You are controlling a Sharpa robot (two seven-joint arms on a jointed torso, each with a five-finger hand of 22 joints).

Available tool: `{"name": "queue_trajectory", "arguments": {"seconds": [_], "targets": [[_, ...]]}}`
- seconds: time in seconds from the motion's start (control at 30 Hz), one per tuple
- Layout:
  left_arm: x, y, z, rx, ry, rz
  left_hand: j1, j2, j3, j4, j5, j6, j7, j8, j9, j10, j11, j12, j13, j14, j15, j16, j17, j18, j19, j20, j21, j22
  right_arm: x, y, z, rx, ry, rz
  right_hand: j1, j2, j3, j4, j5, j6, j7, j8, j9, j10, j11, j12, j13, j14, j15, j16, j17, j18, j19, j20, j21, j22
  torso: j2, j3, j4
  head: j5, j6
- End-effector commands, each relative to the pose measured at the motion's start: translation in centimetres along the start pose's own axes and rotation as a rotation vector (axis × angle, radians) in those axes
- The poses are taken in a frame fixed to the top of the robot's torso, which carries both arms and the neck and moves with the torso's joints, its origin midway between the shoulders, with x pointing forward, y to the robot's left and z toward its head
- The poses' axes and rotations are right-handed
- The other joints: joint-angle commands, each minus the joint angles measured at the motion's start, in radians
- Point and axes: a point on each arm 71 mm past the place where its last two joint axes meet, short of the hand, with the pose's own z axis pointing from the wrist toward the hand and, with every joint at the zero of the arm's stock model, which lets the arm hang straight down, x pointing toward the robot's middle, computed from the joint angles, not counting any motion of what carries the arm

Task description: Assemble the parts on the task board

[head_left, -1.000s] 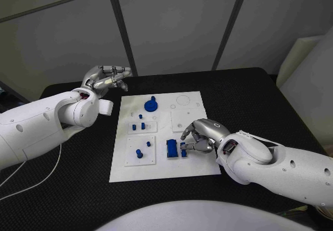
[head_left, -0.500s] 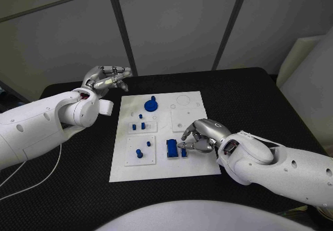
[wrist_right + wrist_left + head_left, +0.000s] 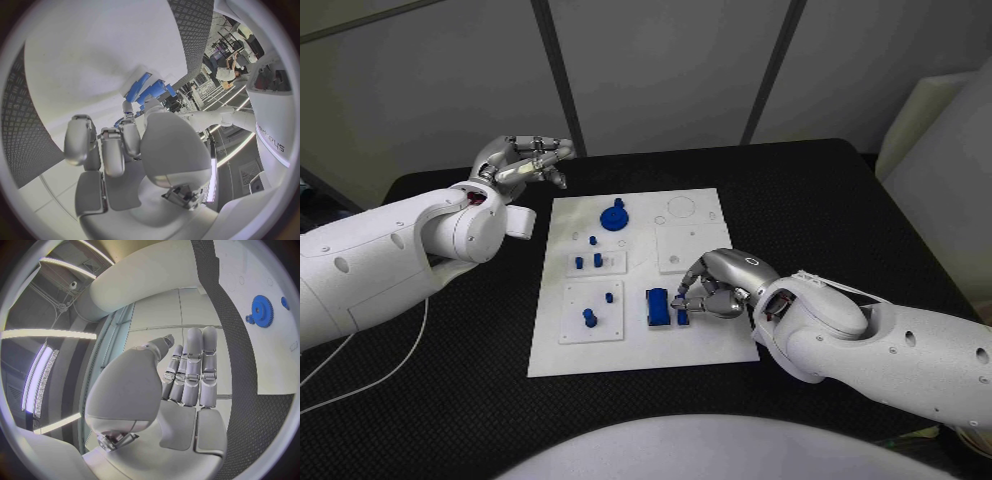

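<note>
Blue parts lie on your white task board (image 3: 711, 343) mid-table: a gear (image 3: 615, 215) toward twelve o'clock, a long block (image 3: 655, 306) toward six. Your right hand (image 3: 718, 285) curls beside that block, pinching a small blue piece (image 3: 682, 317). Your left hand (image 3: 521, 160), off the board at ten o'clock, holds nothing, fingers close together and bent.

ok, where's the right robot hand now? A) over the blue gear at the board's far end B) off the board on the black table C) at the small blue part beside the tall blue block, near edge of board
C: the right robot hand has its fingertips at the small blue part next to the tall blue block on the task board.
</note>
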Motion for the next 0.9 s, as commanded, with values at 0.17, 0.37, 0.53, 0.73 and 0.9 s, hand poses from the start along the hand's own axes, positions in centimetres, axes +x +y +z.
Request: {"name": "queue_trajectory", "arguments": {"seconds": [0.17,0.37,0.53,0.73,0.9], "targets": [[0.03,-0.11,0.02,0.003,0.007,-0.005,-0.008,0.005,-0.005,-0.001,-0.004,-0.01,0.0,0.005,-0.001,-0.007,0.003,0.004,-0.001,-0.004,0.0,0.0,-0.001,-0.011,-0.006,0.003,-0.004,-0.002,0.52,0.16,0.02,-0.008,0.049,-0.011,0.024,0.005,-0.007,-0.003,0.01,0.012,-0.002,0.009,-0.001,0.001,-0.009,0.003,0.065,0.095,-0.009,0.005,0.222,-0.002,0.008,-0.002,0.003,0.003,-0.001,0.0007,-0.0003,0.001,-0.004],[-0.04,-0.1,0.04,0.002,0.004,-0.004,-0.008,0.006,-0.005,-0.001,-0.004,-0.012,0.0,0.004,-0.002,-0.009,0.004,0.005,-0.001,-0.004,0.001,0.0,-0.002,-0.012,-0.006,0.004,-0.005,-0.002,1.0,0.16,-0.21,-0.008,0.064,-0.007,0.045,0.012,-0.009,-0.01,0.011,0.019,-0.005,0.011,-0.001,0.001,-0.012,0.003,0.065,0.095,-0.011,0.005,0.223,-0.002,0.008,-0.004,0.003,0.004,-0.001,0.0,0.0005,0.001,-0.006],[-0.08,-0.09,0.03,0.002,0.003,-0.004,-0.008,0.006,-0.005,-0.001,-0.004,-0.012,0.0,0.004,-0.002,-0.009,0.004,0.005,-0.001,-0.004,0.001,0.0,-0.002,-0.012,-0.006,0.004,-0.005,-0.002,1.1,0.05,-0.25,-0.006,0.059,-0.008,0.057,0.012,-0.011,-0.014,0.012,0.016,-0.004,0.008,-0.003,0.001,-0.012,0.002,0.064,0.095,-0.012,0.005,0.222,-0.002,0.008,-0.004,0.002,0.003,-0.001,0.0001,-0.0002,0.002,-0.004],[-0.09,-0.09,0.02,0.001,0.003,-0.004,-0.008,0.006,-0.005,-0.002,-0.004,-0.012,0.0,0.004,-0.002,-0.01,0.004,0.005,-0.001,-0.004,0.001,0.001,-0.002,-0.012,-0.006,0.004,-0.005,-0.002,0.92,-0.09,-0.23,-0.011,0.024,-0.004,0.098,0.022,-0.007,-0.03,-0.006,-0.04,0.019,-0.032,-0.022,-0.005,0.006,-0.005,0.059,0.094,-0.002,0.003,0.219,-0.001,0.005,0.0,-0.002,0.0,-0.001,-0.0003,0.0007,0.001,-0.001],[-0.1,-0.08,0.02,0.0,0.002,-0.003,-0.008,0.006,-0.005,-0.002,-0.004,-0.012,0.0,0.004,-0.002,-0.01,0.004,0.005,-0.001,-0.004,0.001,0.001,-0.002,-0.012,-0.006,0.004,-0.005,-0.002,0.78,0.04,-0.18,-0.029,-0.002,0.005,0.119,0.019,-0.009,-0.041,-0.016,-0.098,0.031,-0.071,-0.041,-0.009,0.018,-0.009,0.056,0.094,0.009,0.003,0.219,-0.001,0.004,0.011,-0.003,-0.001,-0.001,0.0001,0.0012,0.002,0.001]]}}
